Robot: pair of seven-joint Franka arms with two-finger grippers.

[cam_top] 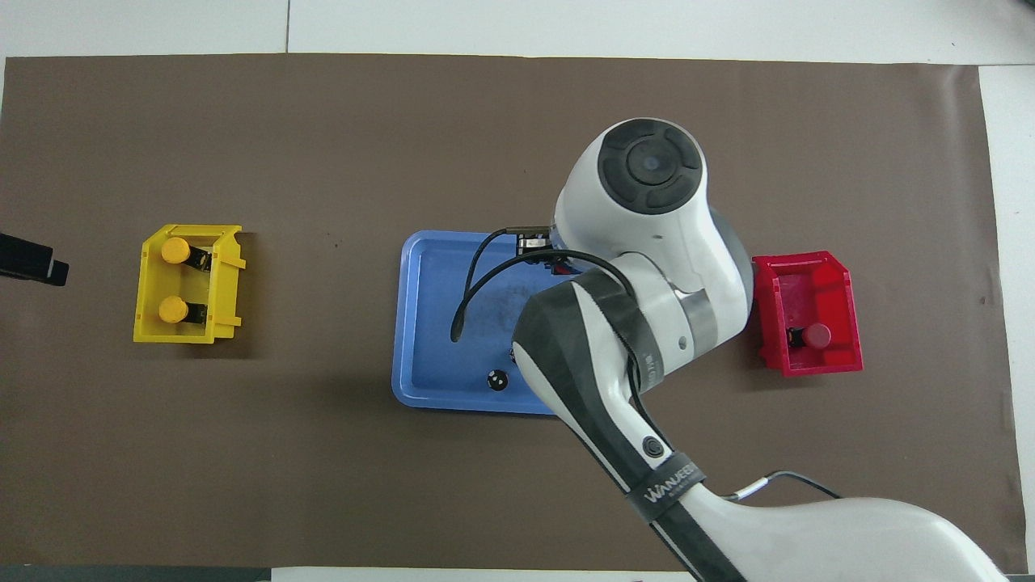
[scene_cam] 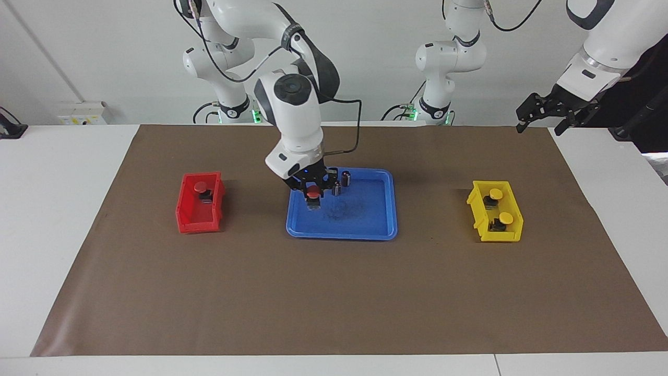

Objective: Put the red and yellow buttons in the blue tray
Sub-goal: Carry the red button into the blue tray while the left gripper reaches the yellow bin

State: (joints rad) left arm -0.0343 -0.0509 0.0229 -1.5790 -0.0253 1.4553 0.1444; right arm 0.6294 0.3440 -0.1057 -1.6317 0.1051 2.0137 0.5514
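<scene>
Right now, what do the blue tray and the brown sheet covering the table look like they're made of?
The blue tray looks like molded plastic: one even colour, rounded corners, a smooth raised rim with a soft sheen, and scuffs on its floor. The brown sheet looks like matte paper or thin mat, flat with straight cut edges and no shine; which of the two, I can't tell.

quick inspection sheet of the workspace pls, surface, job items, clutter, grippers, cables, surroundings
surface: brown mat on a white table.
job's things: one red button held over the blue tray; one red button in the red bin; two yellow buttons in the yellow bin.
clutter: two dark cylinders in the tray.
grippers: right gripper shut on the button; left gripper open, waiting over the table's edge.
cables: black cable along the right arm.
surroundings: white wall, wall socket.
</scene>
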